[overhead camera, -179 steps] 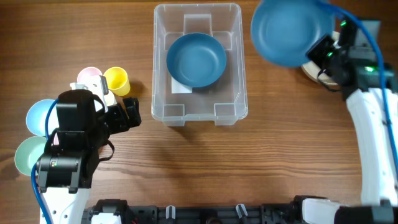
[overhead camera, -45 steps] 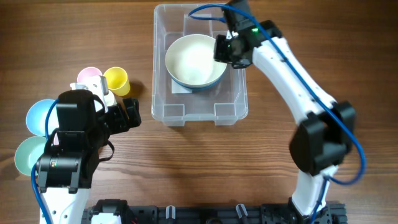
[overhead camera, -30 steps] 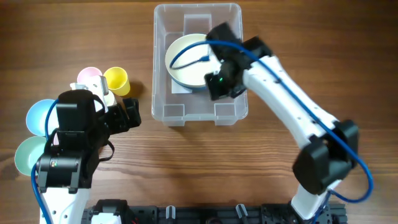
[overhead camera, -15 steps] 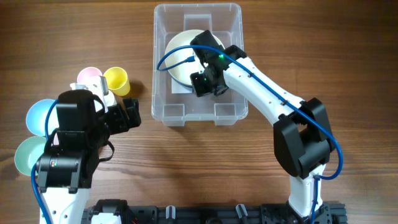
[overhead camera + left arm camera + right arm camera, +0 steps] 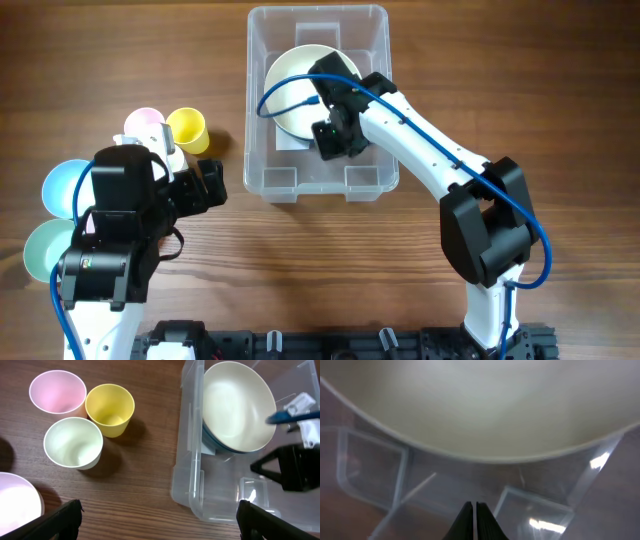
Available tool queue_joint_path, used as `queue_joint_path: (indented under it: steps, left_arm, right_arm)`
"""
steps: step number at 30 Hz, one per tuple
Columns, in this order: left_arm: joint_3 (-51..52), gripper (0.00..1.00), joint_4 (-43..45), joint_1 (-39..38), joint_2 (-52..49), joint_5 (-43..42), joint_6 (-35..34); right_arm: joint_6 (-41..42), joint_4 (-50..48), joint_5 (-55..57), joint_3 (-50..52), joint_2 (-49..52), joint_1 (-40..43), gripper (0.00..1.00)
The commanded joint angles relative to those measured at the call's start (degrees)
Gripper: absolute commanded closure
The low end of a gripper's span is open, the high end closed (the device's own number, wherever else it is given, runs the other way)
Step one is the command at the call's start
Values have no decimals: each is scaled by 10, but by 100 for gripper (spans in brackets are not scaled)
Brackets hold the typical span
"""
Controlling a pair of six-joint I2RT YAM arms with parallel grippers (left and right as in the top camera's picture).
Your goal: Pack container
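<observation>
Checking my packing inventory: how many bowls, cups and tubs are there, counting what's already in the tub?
Bowls: 3 - cream bowl, two blue bowls under it
Cups: 6 - two pink cups, yellow cup, whitish cup, light blue cup, mint cup
Container: 1
Total: 10

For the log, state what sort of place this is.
Probably a robotics lab bench rather than a kitchen. A left arm and a right arm work at a wooden table. On it are only plastic cups and a clear container holding bowls.
</observation>
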State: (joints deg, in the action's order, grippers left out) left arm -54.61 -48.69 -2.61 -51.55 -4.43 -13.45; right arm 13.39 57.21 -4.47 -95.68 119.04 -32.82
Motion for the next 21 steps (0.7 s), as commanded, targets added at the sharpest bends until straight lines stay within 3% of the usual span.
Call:
queue_joint_path:
  steps: [1, 4, 11, 21]
  left_arm:
    - [-11, 0, 0, 3, 0, -9, -5]
    - [-11, 0, 0, 3, 0, -9, -5]
    - [-11, 0, 0, 3, 0, -9, -5]
    - [-11, 0, 0, 3, 0, -9, -5]
  right_arm:
    - [-23, 56, -31, -2, 8, -1, 96]
    - [-24, 58, -28, 0, 8, -1, 96]
    - [15, -73, -26, 39, 8, -1, 95]
    - [53, -180, 30, 82, 8, -1, 95]
